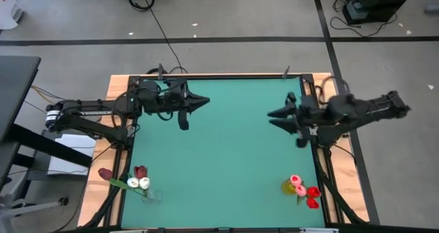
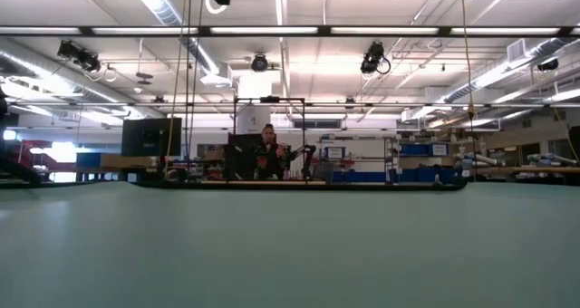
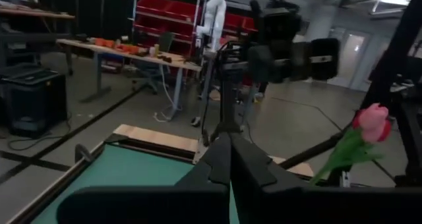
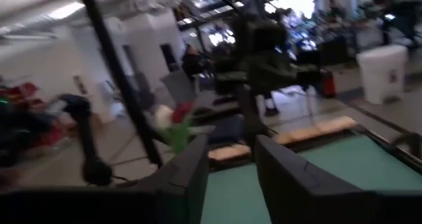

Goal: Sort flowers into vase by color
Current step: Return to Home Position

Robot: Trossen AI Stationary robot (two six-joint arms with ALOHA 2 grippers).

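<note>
We find the middle of the bench (image 1: 226, 157) bare, free for crossing. The left gripper (image 1: 204, 101) and right gripper (image 1: 272, 116) hang above one end, well apart, with a gap between them. Only the other end's corners are blocked: white flowers (image 1: 134, 183) in one, pink flowers (image 1: 295, 181) in the other.

The bench (image 1: 226, 144) is teal green. The left flowers (image 1: 134, 183) are maroon and white, the right flowers (image 1: 300, 190) pink and red, their vase (image 1: 289, 187) yellow.

Eight flowers (image 1: 313, 191), two vases (image 1: 289, 187)
</note>
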